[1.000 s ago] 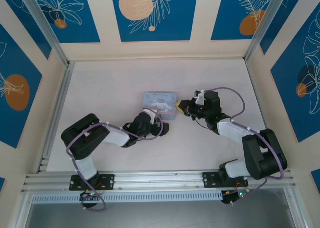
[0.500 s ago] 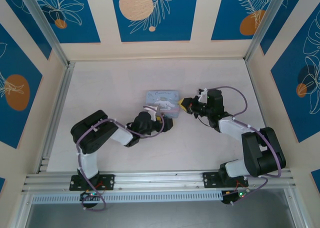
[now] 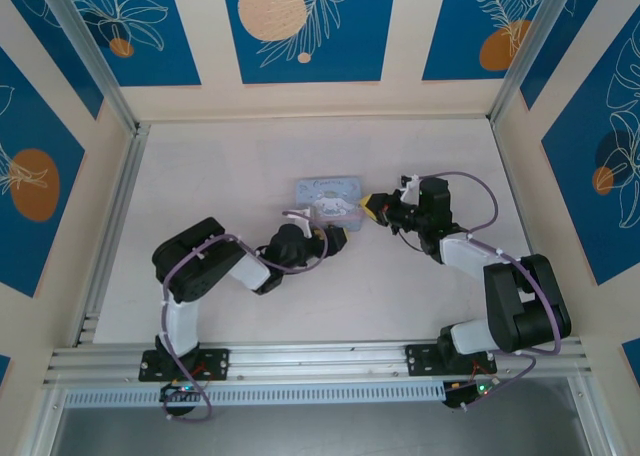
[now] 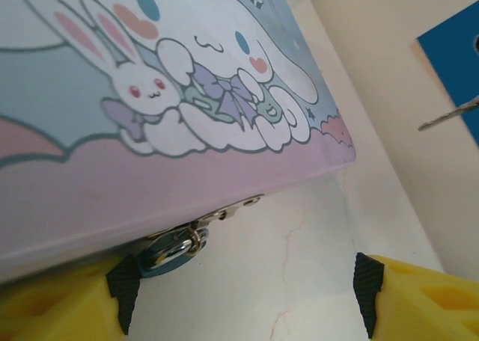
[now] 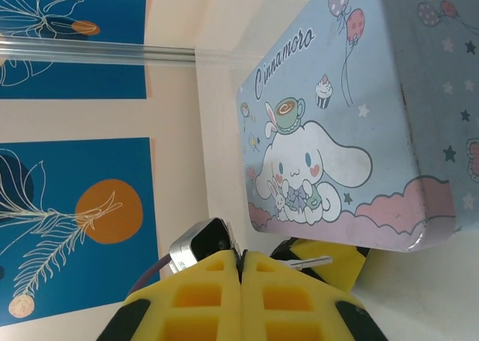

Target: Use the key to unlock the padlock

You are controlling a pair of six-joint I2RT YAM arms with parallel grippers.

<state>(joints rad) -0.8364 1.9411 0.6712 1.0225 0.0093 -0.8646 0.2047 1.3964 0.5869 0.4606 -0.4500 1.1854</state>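
The padlock (image 4: pixel 174 246), a tiny dark bluish lock with a shiny shackle, hangs from the hasp on the front edge of the cartoon-printed tin (image 4: pixel 150 139). My left gripper (image 4: pixel 247 303) is open at that edge, and the lock sits just beside its left pad (image 4: pixel 123 290), with bare table between the pads. In the top view the left gripper (image 3: pixel 335 238) reaches the tin (image 3: pixel 328 198) from the near side, and the right gripper (image 3: pixel 372 208) hovers at the tin's right end. My right gripper (image 5: pixel 241 262) is shut on the key (image 5: pixel 305 263), whose silver blade points toward the tin (image 5: pixel 352 117).
The pale table (image 3: pixel 230 176) has free room to the left of and behind the tin. Patterned blue and cream walls (image 3: pixel 300 26) and an aluminium rail (image 3: pixel 110 226) enclose the workspace. The key's tip (image 4: pixel 449 115) shows at the upper right of the left wrist view.
My left arm has pushed forward to the tin's near edge, and the tin has shifted slightly away and to the right. The right gripper has edged a little further back, still shut.
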